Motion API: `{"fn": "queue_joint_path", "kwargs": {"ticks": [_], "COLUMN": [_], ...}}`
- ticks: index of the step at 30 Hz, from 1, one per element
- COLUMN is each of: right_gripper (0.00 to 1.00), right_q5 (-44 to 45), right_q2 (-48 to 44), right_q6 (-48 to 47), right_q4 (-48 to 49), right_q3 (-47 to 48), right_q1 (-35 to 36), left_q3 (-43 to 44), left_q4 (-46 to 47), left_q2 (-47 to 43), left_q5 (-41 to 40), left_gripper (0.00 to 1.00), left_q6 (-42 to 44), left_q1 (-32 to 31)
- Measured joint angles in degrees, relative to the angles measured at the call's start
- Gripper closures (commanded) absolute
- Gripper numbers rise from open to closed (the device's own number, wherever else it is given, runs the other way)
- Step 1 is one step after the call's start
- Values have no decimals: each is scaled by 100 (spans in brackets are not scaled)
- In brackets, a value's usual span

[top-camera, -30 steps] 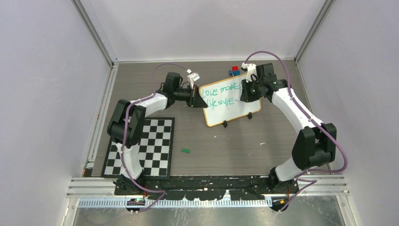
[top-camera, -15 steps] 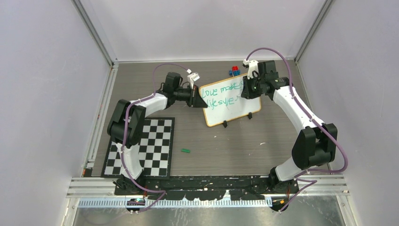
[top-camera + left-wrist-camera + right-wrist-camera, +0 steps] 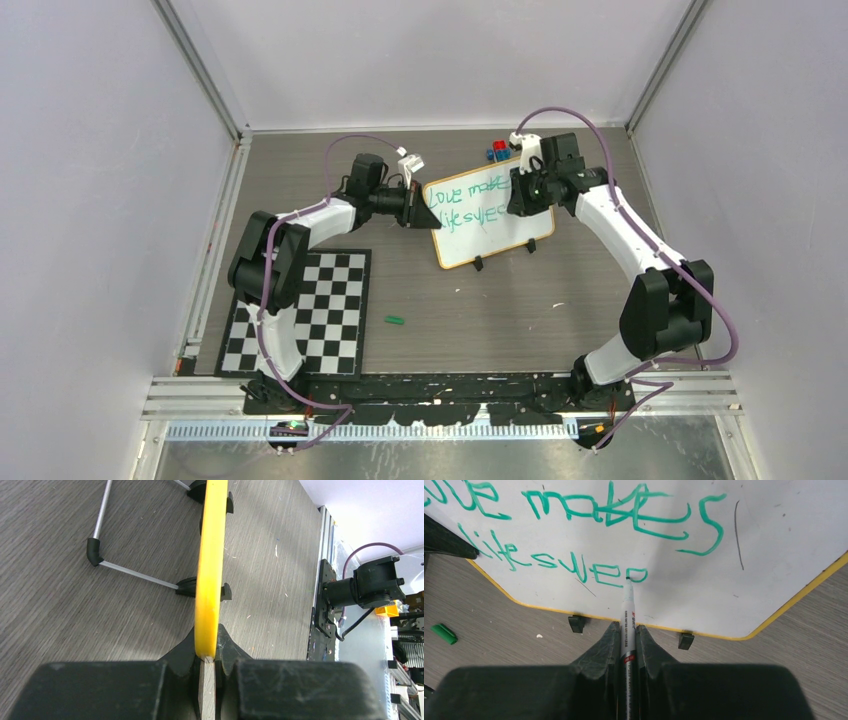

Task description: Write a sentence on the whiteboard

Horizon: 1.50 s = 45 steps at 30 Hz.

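Note:
The whiteboard (image 3: 497,229) stands tilted on its black feet at the table's far middle. My left gripper (image 3: 424,216) is shut on its left edge; the left wrist view shows the yellow frame (image 3: 210,570) pinched between the jaws of that gripper (image 3: 206,652). The sentence (image 3: 471,201) is in green, in two lines: "love makes" over "life swee" (image 3: 624,512). My right gripper (image 3: 517,196) is shut on a white marker (image 3: 628,611). Its tip rests on the board at the last letter of the lower line.
A checkerboard mat (image 3: 300,310) lies at the near left. A green marker cap (image 3: 394,321) lies in front of the board. Small red and blue blocks (image 3: 497,151) sit behind the board. A wire stand (image 3: 131,573) props the board from behind.
The right gripper with the marker shifted slightly up and right, then came back. The lower line has gained another green letter at its end. The left arm has not moved.

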Motion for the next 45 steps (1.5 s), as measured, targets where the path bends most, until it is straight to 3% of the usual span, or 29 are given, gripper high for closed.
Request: {"fn": "queue_joint_path", "kwargs": {"ticks": [45], "right_gripper": [100], "right_q5": [50], "right_q2": [-76], "right_q6": [-170], "right_q4": [44], "right_q3": [-129], "right_q1": [-286], "left_q3": [-39], "left_q4": [83], "left_q2": [0], "left_q5": [13], "left_gripper": [100], "left_q6": [-7], "left_q1": [0]}}
